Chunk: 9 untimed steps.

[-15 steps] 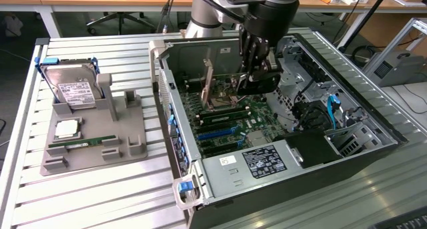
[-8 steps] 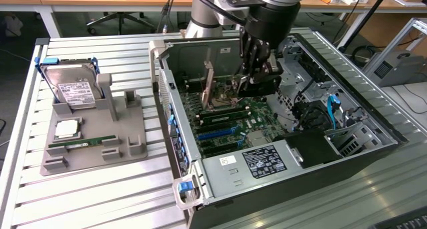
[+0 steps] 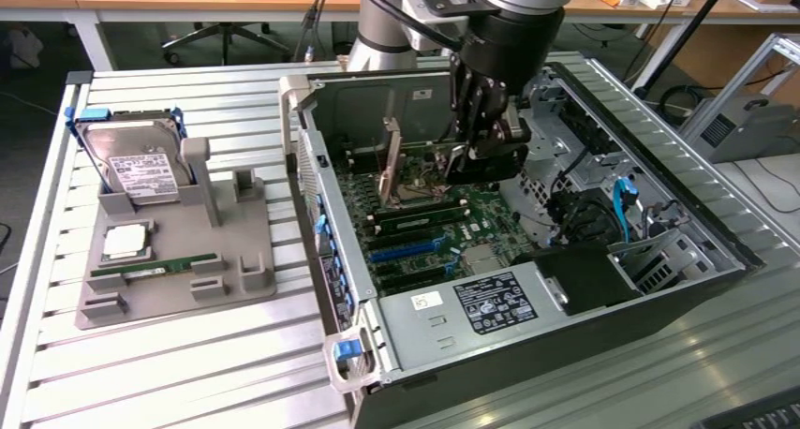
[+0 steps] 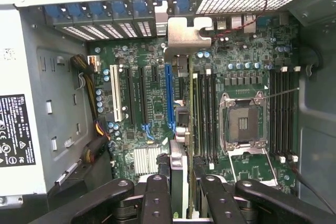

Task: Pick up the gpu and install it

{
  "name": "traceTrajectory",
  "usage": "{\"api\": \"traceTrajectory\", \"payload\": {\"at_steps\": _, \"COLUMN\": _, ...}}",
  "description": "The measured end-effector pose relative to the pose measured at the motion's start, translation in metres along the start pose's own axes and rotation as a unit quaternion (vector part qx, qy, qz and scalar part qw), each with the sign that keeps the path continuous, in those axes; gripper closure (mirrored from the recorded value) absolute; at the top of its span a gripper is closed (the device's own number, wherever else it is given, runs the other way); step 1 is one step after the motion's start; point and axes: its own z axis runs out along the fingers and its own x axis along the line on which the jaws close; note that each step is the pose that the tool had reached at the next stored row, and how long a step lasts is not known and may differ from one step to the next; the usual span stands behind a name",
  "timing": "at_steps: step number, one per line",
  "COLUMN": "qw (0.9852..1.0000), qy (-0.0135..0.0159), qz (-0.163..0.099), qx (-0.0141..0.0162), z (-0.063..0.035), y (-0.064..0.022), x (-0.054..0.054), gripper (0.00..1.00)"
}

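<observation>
Green gpu [image 4: 181, 129] in tool [image 4: 181, 195]

Gripper [image 3: 481, 153] between case walls [image 3: 328, 157]

The arm [image 3: 500, 17] is lowered steeply from above into the open case, its wrist pointed downward. The hand [image 3: 481, 148] is positioned low inside, above the board. In the wrist view, the black fingers [image 4: 157, 198] are seen closed against both faces of the gpu [image 4: 178, 182], which is held edge-on between them.
</observation>
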Motion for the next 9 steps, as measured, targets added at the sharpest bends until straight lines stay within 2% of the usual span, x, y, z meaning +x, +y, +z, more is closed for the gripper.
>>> {"api": "traceTrajectory", "payload": {"at_steps": 9, "qw": 1.0000, "qy": 0.0000, "qz": 0.000, "qx": 0.0000, "z": 0.0013, "y": -0.0002, "x": 0.0040, "gripper": 0.73}}
